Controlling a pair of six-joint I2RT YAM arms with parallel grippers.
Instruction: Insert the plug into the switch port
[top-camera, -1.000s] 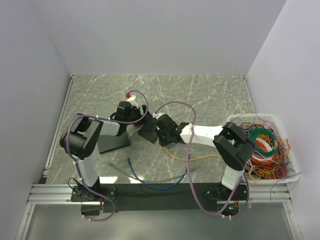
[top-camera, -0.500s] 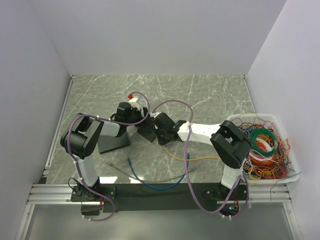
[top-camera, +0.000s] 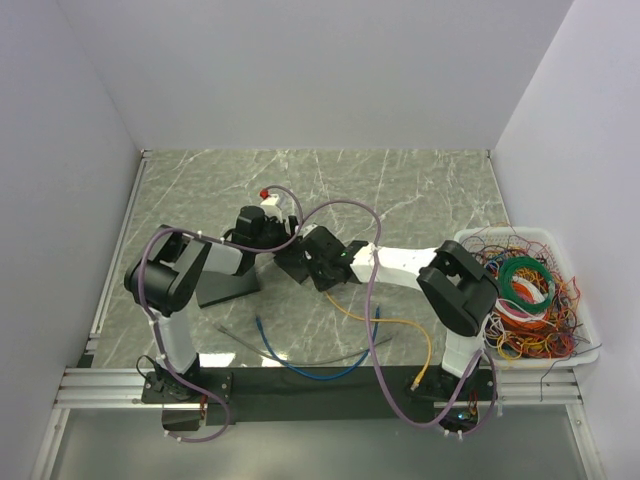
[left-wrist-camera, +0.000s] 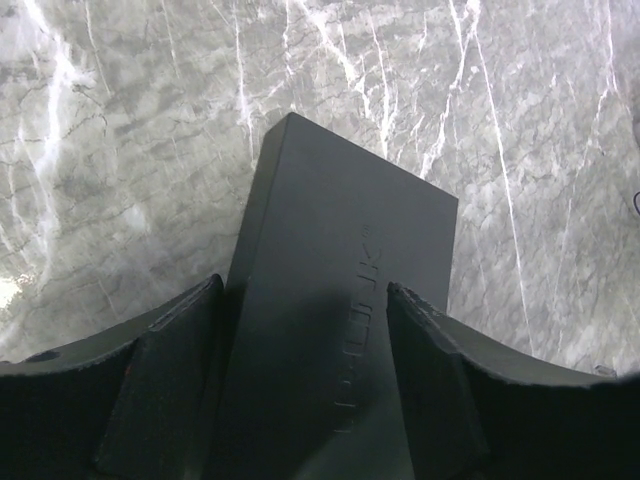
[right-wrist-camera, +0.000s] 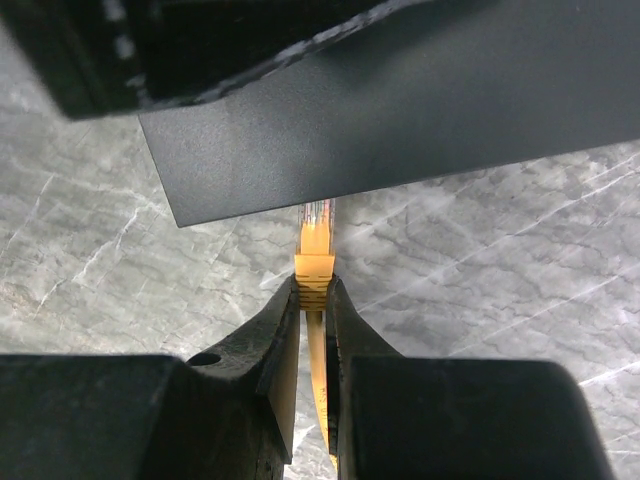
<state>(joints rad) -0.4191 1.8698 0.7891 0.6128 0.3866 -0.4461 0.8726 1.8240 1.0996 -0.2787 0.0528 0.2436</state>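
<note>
The switch (left-wrist-camera: 340, 250) is a flat black box, and my left gripper (left-wrist-camera: 305, 290) is closing on it with a finger along each long side. In the top view it sits between the two wrists (top-camera: 294, 262), mid-table. My right gripper (right-wrist-camera: 313, 285) is shut on the orange boot of the plug (right-wrist-camera: 315, 245). The plug's clear tip points up at the switch's (right-wrist-camera: 400, 110) lower edge and vanishes behind it. The port itself is hidden. The orange cable (top-camera: 385, 320) trails back toward the right arm's base.
A white bin (top-camera: 500, 236) heaped with coloured cables stands at the right edge. A blue cable (top-camera: 300, 365) and a grey one (top-camera: 240, 335) lie near the front rail. A dark grey block (top-camera: 225, 287) sits under the left arm. Walls close in on three sides.
My right gripper has carried the plug only slightly left, still up against the switch. The orange cable has dragged along, its free end now by the right base. The left jaws have narrowed on the switch.
</note>
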